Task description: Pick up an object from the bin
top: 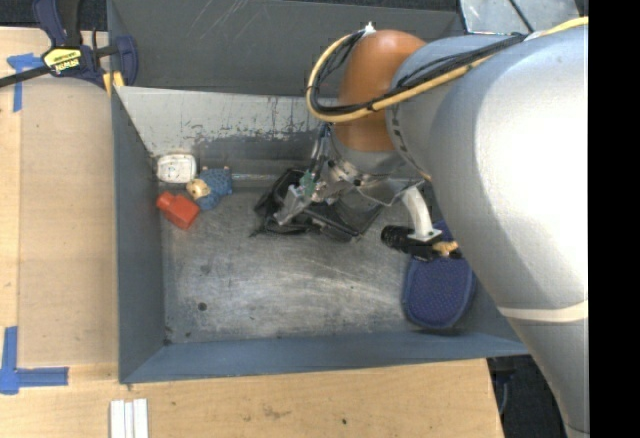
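Note:
My gripper [312,188] reaches down below the arm's wrist to the middle of the bin, right on top of a flat black object [292,216] with angular edges that lies on the floor. The gripper's tip overlaps this object's upper part, so that part is hidden. Just right of the gripper, a black-handled tool with a white piece [418,231] lies under the arm.
At the back left lie a white square item [175,167], a small blue and tan figure [209,186] and a red block [179,210]. A dark blue oval pouch [437,292] rests at the front right corner. The arm covers the bin's right side.

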{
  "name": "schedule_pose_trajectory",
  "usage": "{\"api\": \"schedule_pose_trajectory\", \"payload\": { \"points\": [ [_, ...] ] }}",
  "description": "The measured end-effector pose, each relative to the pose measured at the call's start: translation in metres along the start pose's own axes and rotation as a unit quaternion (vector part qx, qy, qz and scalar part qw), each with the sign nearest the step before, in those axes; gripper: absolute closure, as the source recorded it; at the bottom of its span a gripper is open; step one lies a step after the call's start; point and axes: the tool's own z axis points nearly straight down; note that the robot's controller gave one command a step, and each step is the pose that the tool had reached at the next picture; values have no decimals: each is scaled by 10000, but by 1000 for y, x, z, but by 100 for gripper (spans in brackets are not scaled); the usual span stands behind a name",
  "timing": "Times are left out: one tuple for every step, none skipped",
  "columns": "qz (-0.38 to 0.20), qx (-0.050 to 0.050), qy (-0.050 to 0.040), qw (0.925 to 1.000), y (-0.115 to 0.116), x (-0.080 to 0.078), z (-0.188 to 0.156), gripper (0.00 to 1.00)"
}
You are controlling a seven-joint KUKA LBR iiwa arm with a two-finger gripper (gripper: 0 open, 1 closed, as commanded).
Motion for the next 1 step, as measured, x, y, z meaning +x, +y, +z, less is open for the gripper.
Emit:
{"api": "schedule_pose_trajectory", "payload": {
  "points": [
    [-31, -35, -15, 10000, -3, 2, -6, 100]
  ]
}}
